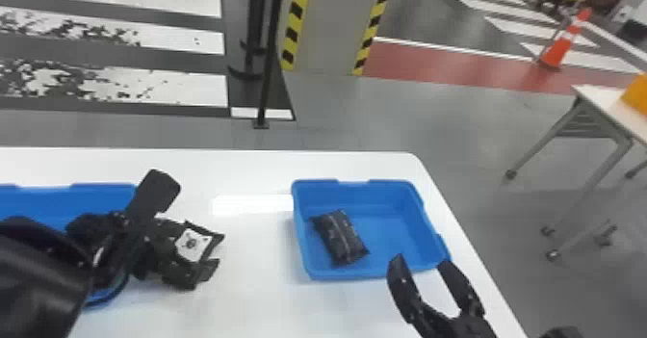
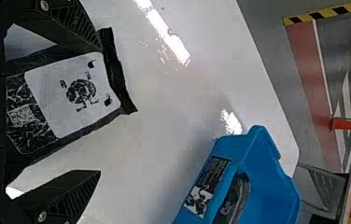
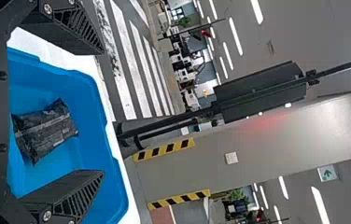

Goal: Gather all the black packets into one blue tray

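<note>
Packet (image 1: 339, 240) in my head view: inside the right-hand blue tray (image 1: 358, 272), long axis slanting from far left to near right. Near it my right gripper (image 1: 419, 261) stands wide; another packet (image 1: 191, 244) sits at my left gripper (image 1: 217, 250).

In my left wrist view, that one lies between widely parted fingers, pointing outward lengthwise, crinkled black with a white label (image 2: 73, 93).

In my right wrist view, the tray's packet looks dark and wrinkled.

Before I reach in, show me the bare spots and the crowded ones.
Bare: the table between left gripper and right tray, and that tray's floor right of its packet. Crowded: the left tray, behind the left arm, and the right tray's near edge, by the right gripper.
</note>
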